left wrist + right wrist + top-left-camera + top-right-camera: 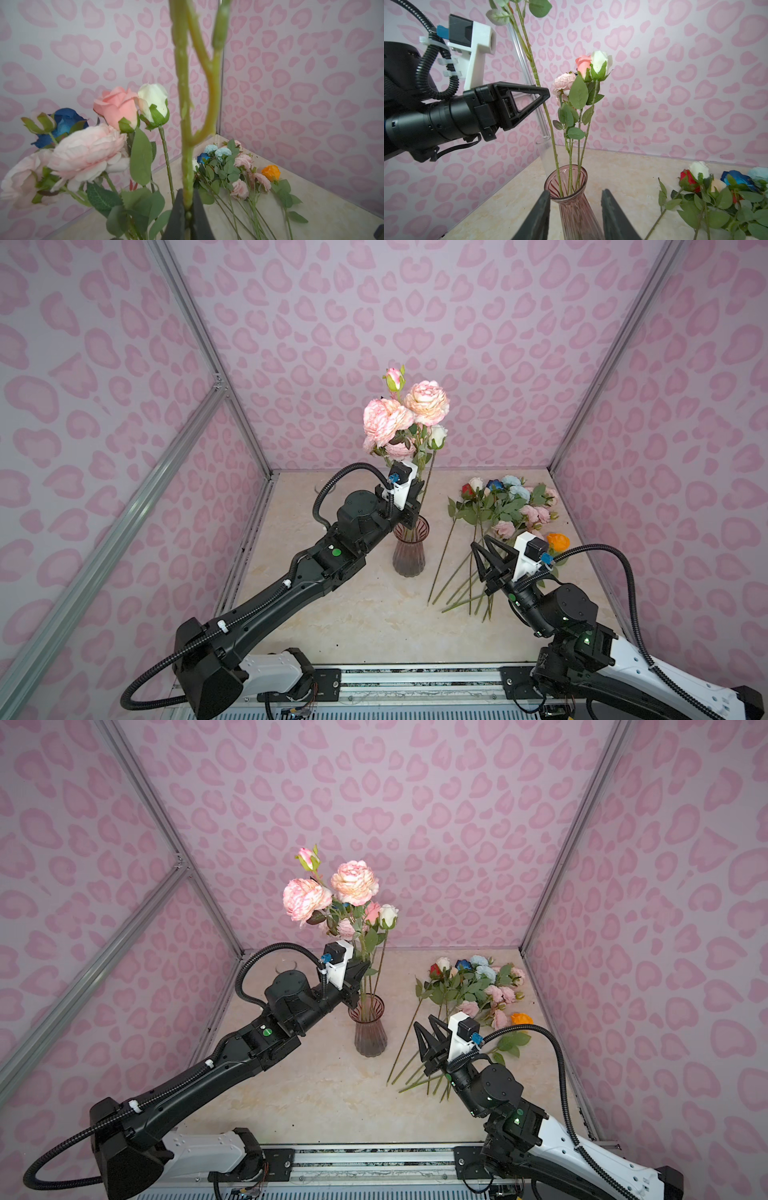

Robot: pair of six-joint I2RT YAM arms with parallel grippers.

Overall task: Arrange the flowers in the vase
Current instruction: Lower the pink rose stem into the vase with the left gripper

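a ribbed, smoky-pink glass vase (409,547) stands upright on the table and holds several flowers (405,414): a branched stem (187,124) rises tallest, with 2 big pink-and-white blooms and 1 bud (394,379), and lower down sit a white rose (600,60), a peach-pink rose (583,63) and a pale pink bloom (563,82). to its right a loose pile (505,506) lies flat, stems fanned toward the front: a red rose (467,490), dark blue, light blue, pink and white heads, and 1 orange bloom (557,542) at the near edge

Walls (415,302) lilac with pink heart print; tabletop (353,622) cream marbled; vase (408,558) smoky pink, ribbed; peonies (426,402) pink-edged cream; upright roses (437,435) salmon, white; lying flowers (511,506) red, blue, pale blue, pink, orange.
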